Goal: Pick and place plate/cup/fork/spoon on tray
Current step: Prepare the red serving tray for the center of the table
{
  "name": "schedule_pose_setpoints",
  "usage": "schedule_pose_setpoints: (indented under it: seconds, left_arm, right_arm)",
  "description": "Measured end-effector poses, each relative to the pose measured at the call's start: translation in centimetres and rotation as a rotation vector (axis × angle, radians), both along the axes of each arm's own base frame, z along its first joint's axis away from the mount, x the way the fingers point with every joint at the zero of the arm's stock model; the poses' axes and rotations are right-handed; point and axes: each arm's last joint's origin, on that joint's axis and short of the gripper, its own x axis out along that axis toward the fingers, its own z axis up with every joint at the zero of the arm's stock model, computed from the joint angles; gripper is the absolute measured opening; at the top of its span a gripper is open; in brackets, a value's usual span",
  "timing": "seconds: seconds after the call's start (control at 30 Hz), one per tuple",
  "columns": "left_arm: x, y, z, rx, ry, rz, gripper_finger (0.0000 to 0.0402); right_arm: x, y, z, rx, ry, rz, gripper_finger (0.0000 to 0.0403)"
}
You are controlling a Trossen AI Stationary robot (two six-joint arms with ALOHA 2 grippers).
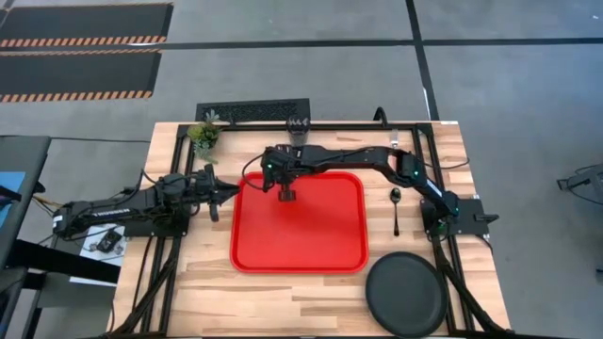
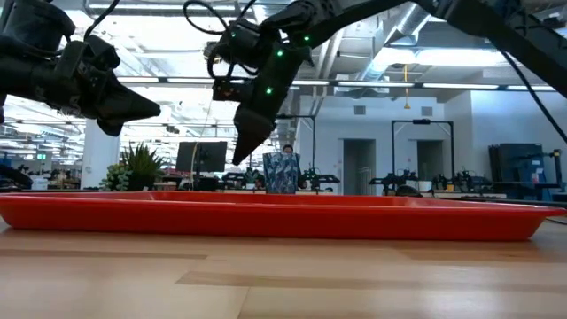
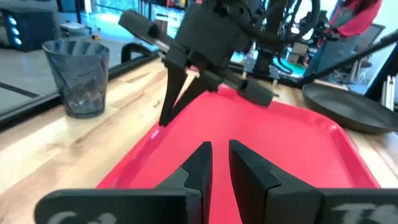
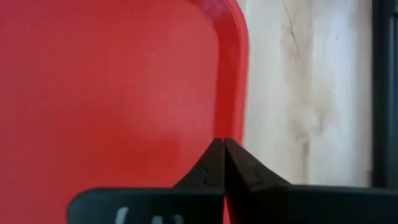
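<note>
The red tray [image 1: 299, 222] lies at the table's middle. My right gripper [image 1: 285, 196] is shut and empty, pointing down above the tray's far left part, clear of it in the low view [image 2: 239, 158]. My left gripper [image 1: 218, 198] hovers at the tray's left edge, its fingers a narrow gap apart [image 3: 221, 155], and holds nothing. The black plate [image 1: 406, 294] lies flat on the table at the near right. The dark spoon [image 1: 396, 211] lies on the table right of the tray. The tumbler cup [image 1: 299, 126] stands upright at the far edge. The fork shows partly, beyond the right arm at the far right.
A small green potted plant [image 1: 203, 135] stands at the far left corner. A black frame [image 1: 426, 141] runs along the table's edges. The right arm [image 1: 358, 160] reaches over the tray's far rim. The tray's floor is bare.
</note>
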Motion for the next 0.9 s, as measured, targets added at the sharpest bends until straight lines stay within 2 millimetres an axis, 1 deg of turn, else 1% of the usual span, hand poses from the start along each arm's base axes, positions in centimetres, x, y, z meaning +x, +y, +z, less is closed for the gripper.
schedule_pose_setpoints:
  seconds: [0.1,0.27,0.5,0.6,0.7,0.8,0.9]
  left_arm:
    - [0.1,0.0,-0.1,0.006,0.013,-0.005,0.0043]
    - [0.1,-0.1,-0.2,0.024,0.030,-0.019,0.0043]
    - [0.2,-0.2,-0.2,0.025,0.028,-0.024,0.0043]
    - [0.2,-0.2,-0.2,0.019,0.026,-0.023,0.0043]
    - [0.2,-0.2,-0.2,0.018,0.028,-0.023,0.0043]
    - [0.2,-0.2,-0.2,0.017,0.031,-0.024,0.0043]
    - [0.2,-0.2,-0.3,0.016,0.033,-0.024,0.0043]
  right_arm:
    - [-0.7,0.7,-0.4,0.017,-0.057,-0.007,0.0015]
    - [-1.9,2.6,-0.1,0.034,-0.292,-0.001,0.0006]
    - [-5.2,5.6,0.9,0.068,-0.566,0.010,0.0004]
    - [-7.0,7.2,1.4,0.107,-0.596,0.010,0.0005]
    - [-8.7,8.7,1.9,0.139,-0.578,-0.009,0.0011]
    - [-10.4,10.0,2.7,0.180,-0.505,-0.023,0.0012]
    - [-12.1,10.9,2.6,0.199,-0.407,-0.060,0.0008]
